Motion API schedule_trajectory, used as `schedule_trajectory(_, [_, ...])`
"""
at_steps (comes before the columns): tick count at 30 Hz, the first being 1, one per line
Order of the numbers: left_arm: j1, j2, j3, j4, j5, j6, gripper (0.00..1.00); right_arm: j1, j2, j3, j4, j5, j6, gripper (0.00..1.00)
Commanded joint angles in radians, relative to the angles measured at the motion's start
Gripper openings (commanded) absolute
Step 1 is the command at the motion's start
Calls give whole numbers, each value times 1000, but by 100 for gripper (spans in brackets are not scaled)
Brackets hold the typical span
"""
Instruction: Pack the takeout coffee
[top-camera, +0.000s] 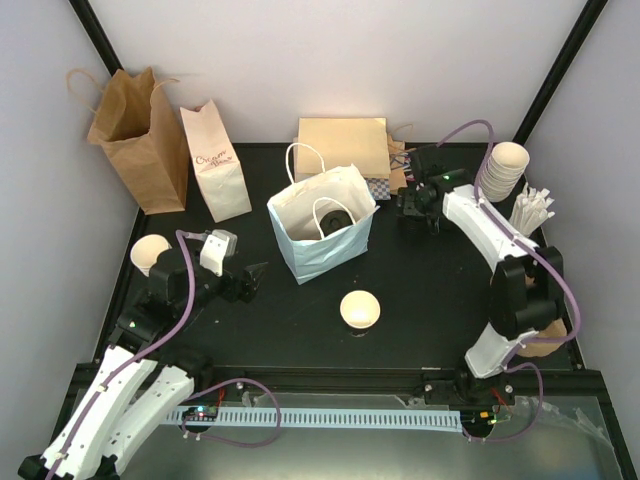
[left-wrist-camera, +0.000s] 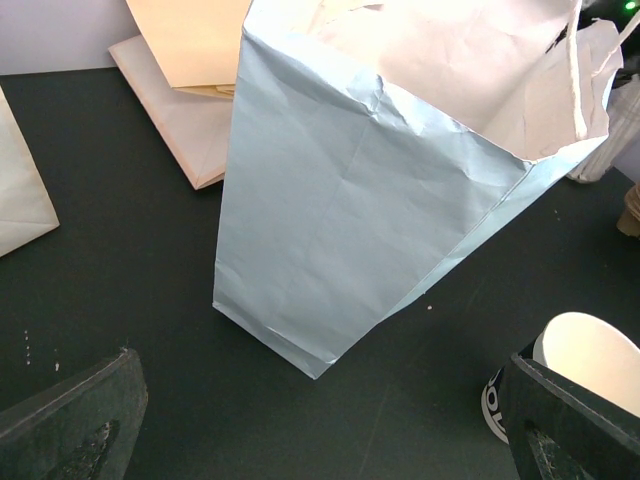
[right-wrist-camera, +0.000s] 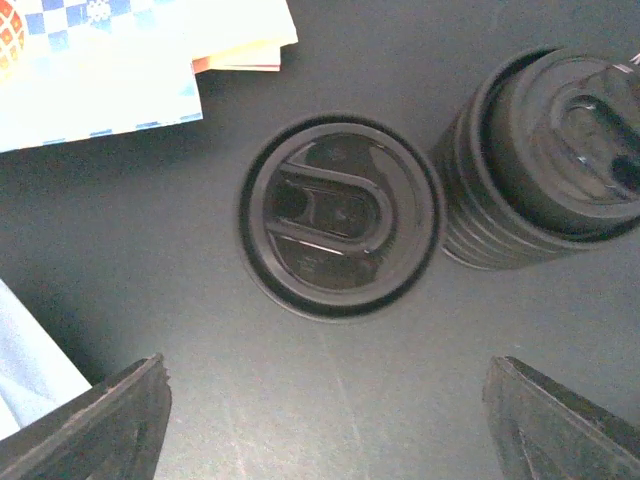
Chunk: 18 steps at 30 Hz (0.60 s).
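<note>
1. right gripper (right-wrist-camera: 327, 365): open wide, nothing between the fingers, holding nothing
2. directly below it, flat on the black table (right-wrist-camera: 180, 230): single black lid (right-wrist-camera: 340, 215), clear of both fingers
3. just right of that lid: stack of black lids (right-wrist-camera: 550, 150), close against it; touching or not, cannot tell
4. left gripper (top-camera: 250, 280): fully open, empty, well above the table
5. straight ahead of the left gripper: light blue paper bag (left-wrist-camera: 370, 190), upright, mouth open, standing between the two grippers
6. takeout coffee cup (left-wrist-camera: 585, 350): on the table, outside the bag, just beside the left gripper's finger on the right of its wrist view and partly hidden behind it; contact cannot tell
7. same cup: cream paper, dark print near the base, bare-topped, no lid seen on it in either view
8. inside the bag mouth, top view: dark round shape (top-camera: 330, 215), possibly a lidded cup already packed; partly behind a handle loop, cannot confirm
9. progress, as a judgement: early to mid; bag staged and open, cup and lid both loose, cup in front of the bag, lid to the right of the bag
10. left to do, probably: grip the lid, seat it on the cup, lift the cup, lower it upright into the bag
11. far from both tools, not in play: brown bag (top-camera: 135, 150), white printed bag (top-camera: 215, 170), stack of bare cups (top-camera: 503, 170)
</note>
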Motion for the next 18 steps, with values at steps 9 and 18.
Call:
schedule_trajectory(9, [-4,-15,-3,29,-9,5,99,-31,183,162,-23,-5,-7,100])
schedule_trajectory(18, [-5,-8,-3,29,-8,5,99,-52,239,201,-28,-19,-19,100])
